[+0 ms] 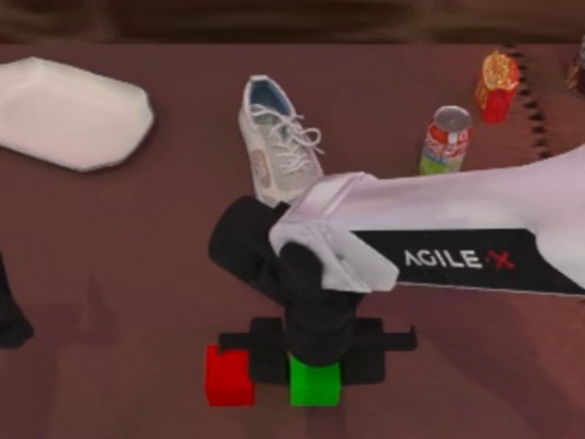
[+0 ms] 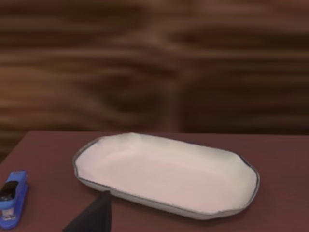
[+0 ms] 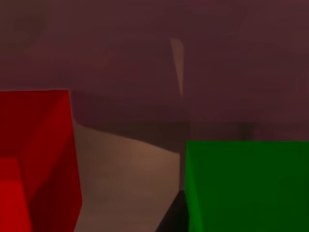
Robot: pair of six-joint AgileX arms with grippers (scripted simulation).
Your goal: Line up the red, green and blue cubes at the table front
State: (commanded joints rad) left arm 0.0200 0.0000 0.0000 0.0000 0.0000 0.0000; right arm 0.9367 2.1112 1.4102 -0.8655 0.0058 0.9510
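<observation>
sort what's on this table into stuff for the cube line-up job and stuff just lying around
For the job:
- bright red matte cube, at the table front
- bright green matte cube, beside it with a gap, under the right gripper
- blue cube: not in view

Lying about:
- white tray
- white laced shoe
- red-and-green can
- red carton with yellow top
- blue stapler

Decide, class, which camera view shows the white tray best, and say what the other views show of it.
The left wrist view: the white tray lies whole there, rim and hollow plain. The top view shows it too, cut by the picture's left edge. The right wrist view shows none of it.
</observation>
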